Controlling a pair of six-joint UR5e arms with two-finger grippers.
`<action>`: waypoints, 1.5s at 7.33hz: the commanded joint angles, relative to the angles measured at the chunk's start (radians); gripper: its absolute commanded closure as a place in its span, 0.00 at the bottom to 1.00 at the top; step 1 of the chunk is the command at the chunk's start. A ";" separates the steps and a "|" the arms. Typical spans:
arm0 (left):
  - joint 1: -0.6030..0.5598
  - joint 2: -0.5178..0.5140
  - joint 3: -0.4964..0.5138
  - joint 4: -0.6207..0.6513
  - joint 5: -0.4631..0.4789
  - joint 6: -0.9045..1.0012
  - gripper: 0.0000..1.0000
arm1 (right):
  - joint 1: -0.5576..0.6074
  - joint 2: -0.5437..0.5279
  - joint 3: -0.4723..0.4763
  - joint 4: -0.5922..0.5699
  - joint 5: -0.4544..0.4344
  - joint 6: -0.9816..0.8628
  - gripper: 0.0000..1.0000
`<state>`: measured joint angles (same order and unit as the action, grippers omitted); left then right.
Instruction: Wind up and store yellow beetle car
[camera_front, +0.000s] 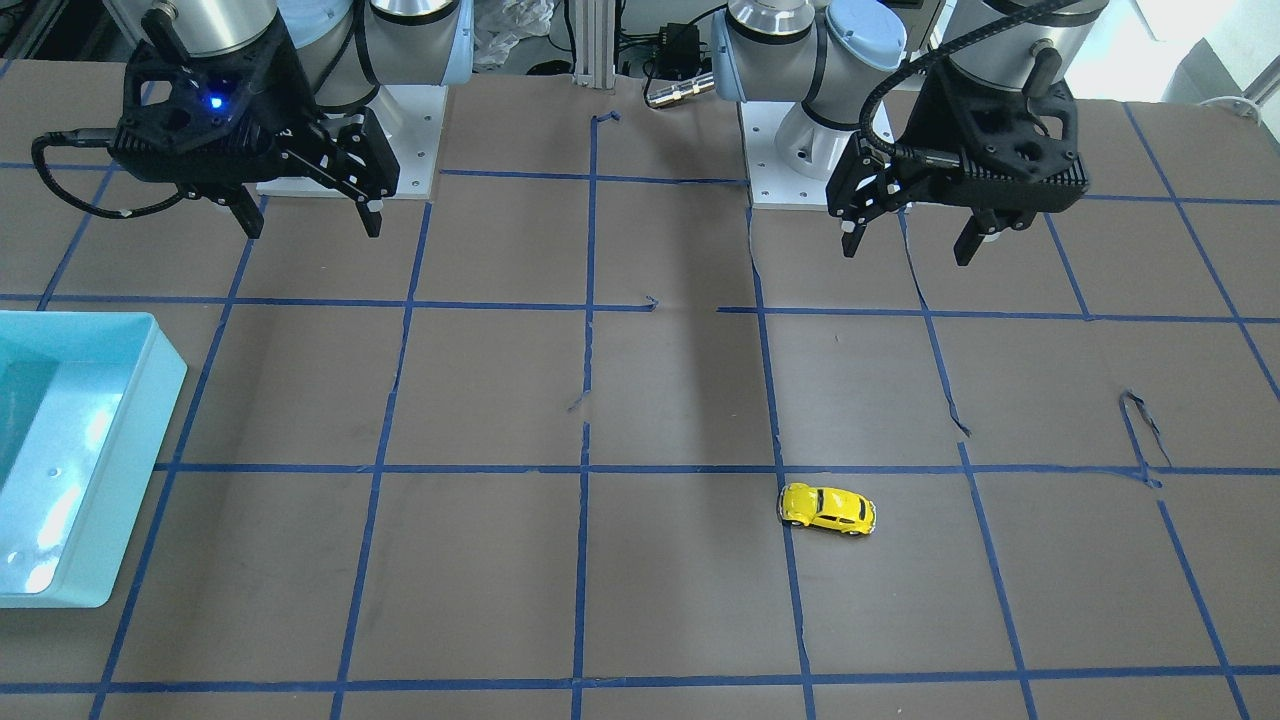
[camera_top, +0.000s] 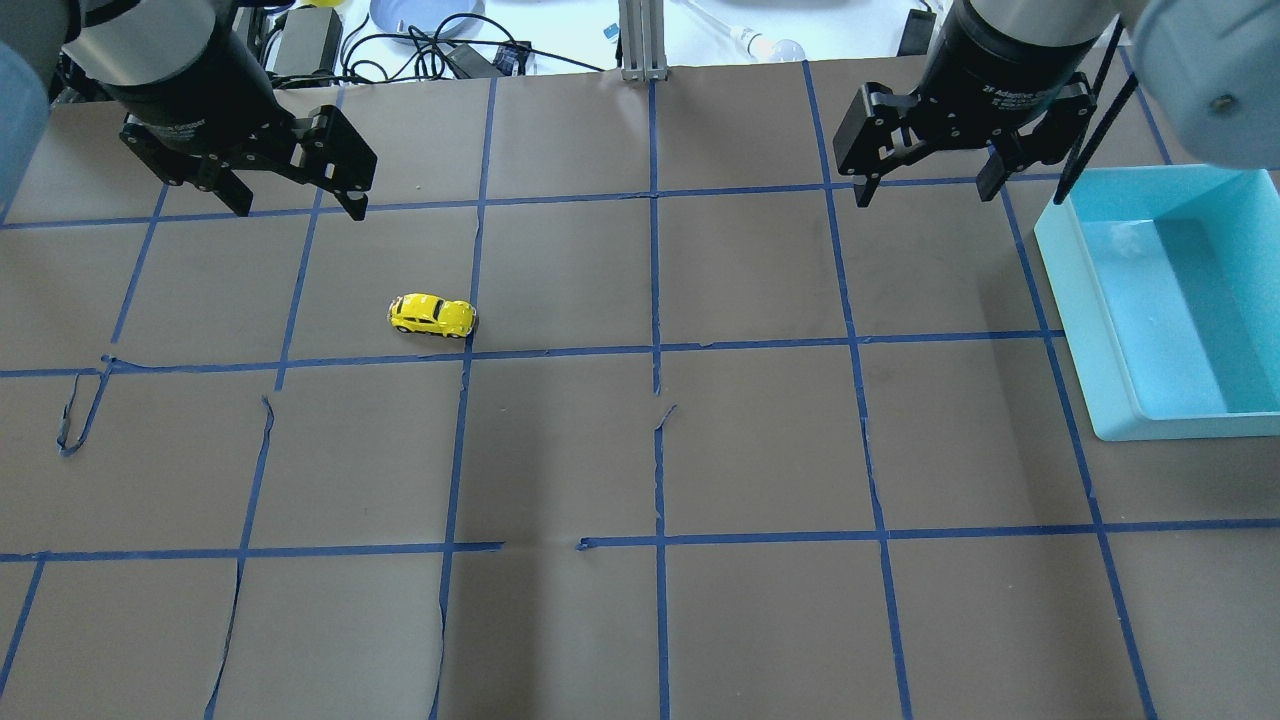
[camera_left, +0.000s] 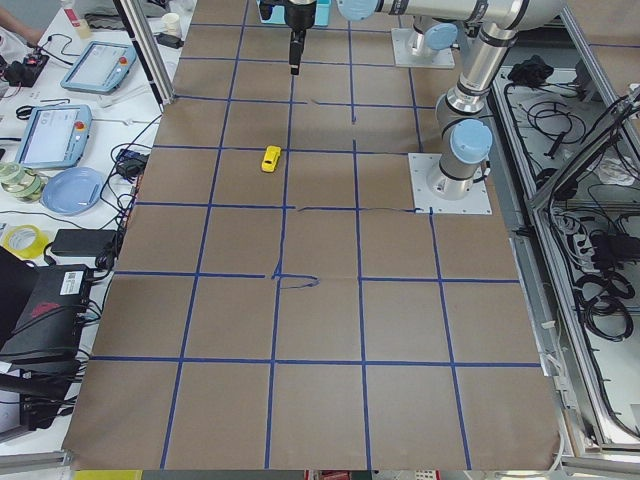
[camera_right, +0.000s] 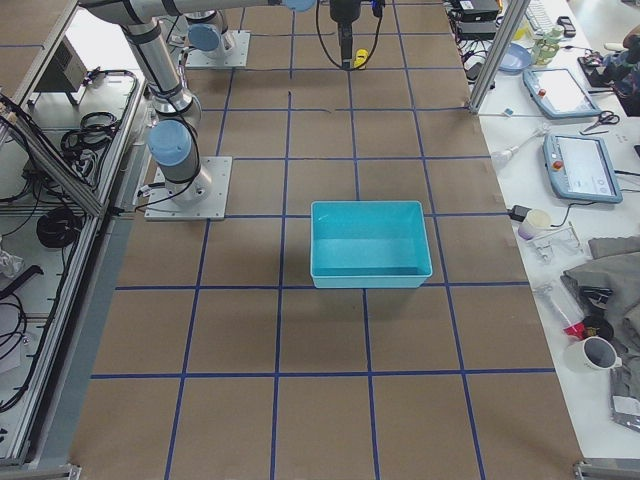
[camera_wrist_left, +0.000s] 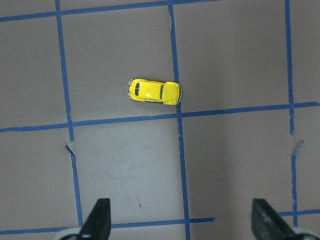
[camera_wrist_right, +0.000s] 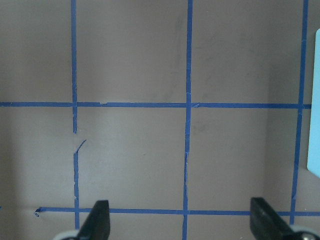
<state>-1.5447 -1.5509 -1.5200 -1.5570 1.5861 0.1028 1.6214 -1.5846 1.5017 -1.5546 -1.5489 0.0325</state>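
The yellow beetle car (camera_top: 432, 316) stands on its wheels on the brown table, just above a blue tape line. It also shows in the front-facing view (camera_front: 828, 509) and the left wrist view (camera_wrist_left: 154, 92). My left gripper (camera_top: 298, 210) hangs open and empty above the table, behind and to the left of the car, well apart from it. In the left wrist view its fingertips (camera_wrist_left: 97, 220) are spread wide. My right gripper (camera_top: 923, 195) is open and empty, high over the table's right half, next to the bin.
A light-blue plastic bin (camera_top: 1085, 310) sits open at the table's right side, also seen in the front-facing view (camera_front: 165, 370) and right exterior view (camera_right: 365, 277). Blue tape lines grid the table; some tape is torn and curled (camera_top: 75, 420).
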 joint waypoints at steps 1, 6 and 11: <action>0.000 0.000 0.000 0.000 0.000 0.000 0.00 | 0.000 0.000 0.000 0.001 0.000 0.000 0.00; 0.000 -0.014 0.009 0.000 -0.002 0.000 0.00 | 0.000 0.000 0.000 -0.001 0.000 0.000 0.00; -0.002 -0.008 0.001 -0.002 -0.002 0.002 0.00 | 0.000 0.000 -0.001 0.004 0.000 0.001 0.00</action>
<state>-1.5460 -1.5552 -1.5211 -1.5584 1.5834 0.1043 1.6202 -1.5846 1.5015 -1.5516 -1.5500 0.0337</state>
